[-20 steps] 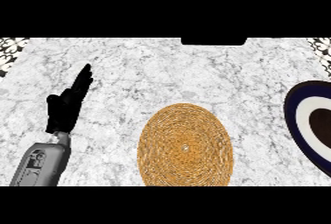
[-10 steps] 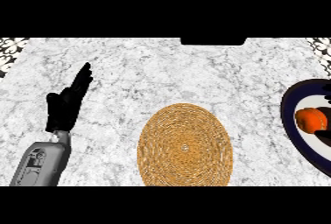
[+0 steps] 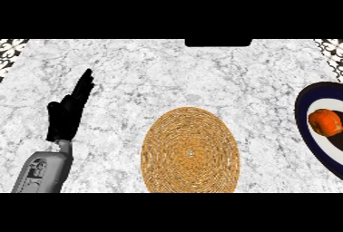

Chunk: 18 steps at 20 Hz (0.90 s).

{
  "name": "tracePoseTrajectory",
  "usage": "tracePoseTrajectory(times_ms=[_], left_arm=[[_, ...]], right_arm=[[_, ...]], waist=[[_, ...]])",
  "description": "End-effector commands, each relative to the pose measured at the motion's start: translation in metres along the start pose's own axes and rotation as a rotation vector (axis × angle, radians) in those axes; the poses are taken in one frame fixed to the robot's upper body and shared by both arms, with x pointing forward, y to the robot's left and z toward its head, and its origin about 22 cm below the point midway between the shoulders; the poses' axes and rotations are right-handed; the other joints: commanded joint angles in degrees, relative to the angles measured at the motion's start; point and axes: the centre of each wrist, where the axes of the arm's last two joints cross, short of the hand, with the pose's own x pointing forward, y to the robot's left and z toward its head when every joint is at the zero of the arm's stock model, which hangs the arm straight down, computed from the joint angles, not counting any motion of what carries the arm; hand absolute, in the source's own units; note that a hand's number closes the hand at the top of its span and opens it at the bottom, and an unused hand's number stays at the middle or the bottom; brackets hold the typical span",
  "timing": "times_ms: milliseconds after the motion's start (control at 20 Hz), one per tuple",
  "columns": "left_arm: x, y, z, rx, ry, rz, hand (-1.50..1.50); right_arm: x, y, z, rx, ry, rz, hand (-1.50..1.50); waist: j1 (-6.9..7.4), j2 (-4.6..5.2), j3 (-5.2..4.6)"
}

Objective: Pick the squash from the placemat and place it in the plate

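- The squash (image 3: 325,122), an orange rounded thing, is seen lying in the plate (image 3: 303,118) at the right edge of the head view. It rests on the white band inside the dark rim.
- The plate is cut by the edge of the view, so only its left part is shown. What lies beyond the squash cannot be told.
- The round woven placemat (image 3: 190,154) is seen at the lower middle of the marble counter (image 3: 201,72), well apart from the plate. Nothing is seen on it.
- The left hand (image 3: 67,113) is shown at the left of the view with its fingers straight and pointing up, holding nothing. It is resting and is well apart from both the placemat and the plate.
- The right hand is not seen in this view, so its state cannot be told.
- The step in hand is judged to be the very end of the placing. With the squash off the placemat and in the plate, the task appears to be done or nearly so.
- For the next move, little is called for. It need only be confirmed that the squash lies settled and free in the plate, and the plate should not be knocked.
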Motion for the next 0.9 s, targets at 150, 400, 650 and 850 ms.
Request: tracePoseTrajectory(times_ms=[150,400,650,850], left_arm=[[-0.001,0.006,0.002,0.009,-0.006,0.018,0.00],[0.012,0.000,-0.002,-0.023,-0.024,0.018,0.00],[0.005,0.015,-0.007,-0.019,0.002,0.016,0.00],[0.015,-0.003,0.000,-0.014,-0.028,0.014,0.00]], right_arm=[[-0.001,-0.087,0.048,-0.248,0.050,-0.159,-1.50],[-0.023,-0.120,0.101,-0.275,0.066,-0.184,-1.50],[-0.023,-0.139,0.127,-0.240,0.071,-0.172,-1.50],[-0.031,-0.141,0.143,-0.235,0.078,-0.139,-1.50]], waist=[[0.32,0.29,0.12],[0.80,0.47,0.32],[0.80,0.65,0.48],[1.05,0.41,0.63]])
